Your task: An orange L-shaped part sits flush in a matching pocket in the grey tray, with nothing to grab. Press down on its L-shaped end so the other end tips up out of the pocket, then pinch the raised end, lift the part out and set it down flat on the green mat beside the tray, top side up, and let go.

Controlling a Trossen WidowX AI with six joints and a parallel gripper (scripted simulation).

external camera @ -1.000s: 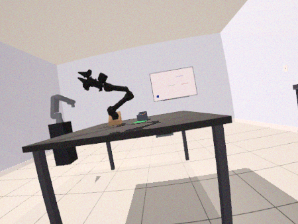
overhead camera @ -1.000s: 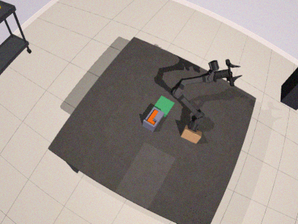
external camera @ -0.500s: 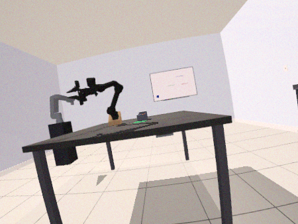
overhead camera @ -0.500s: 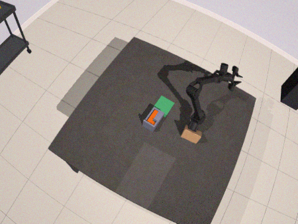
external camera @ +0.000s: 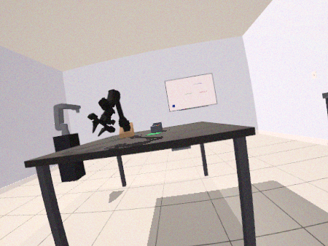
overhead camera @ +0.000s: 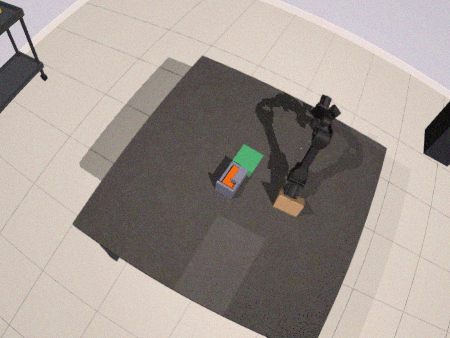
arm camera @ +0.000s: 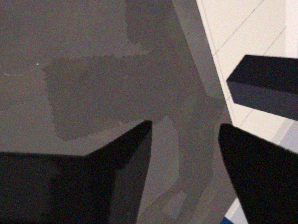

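Note:
The orange part [overhead camera: 230, 175] lies in the pocket of the small grey tray [overhead camera: 225, 191] [external camera: 156, 129], near the middle of the table; whether it is exactly flush is too small to tell. The green mat [overhead camera: 249, 159] [external camera: 153, 134] lies flat beside the tray, with nothing on it. My gripper [external camera: 96, 134] [arm camera: 185, 129] is partly open and empty, its fingers pointing down in the exterior view. It is far from the tray, near the table edge beyond the arm's base. Tray, part and mat are out of the wrist view.
A tan block [overhead camera: 288, 204] [external camera: 127, 135] sits at the arm's base, to one side of the tray. The dark table [overhead camera: 150, 200] [external camera: 219, 132] has its edge near the gripper. A black stand [overhead camera: 440, 140] [external camera: 71, 156] stands on the floor beyond the table.

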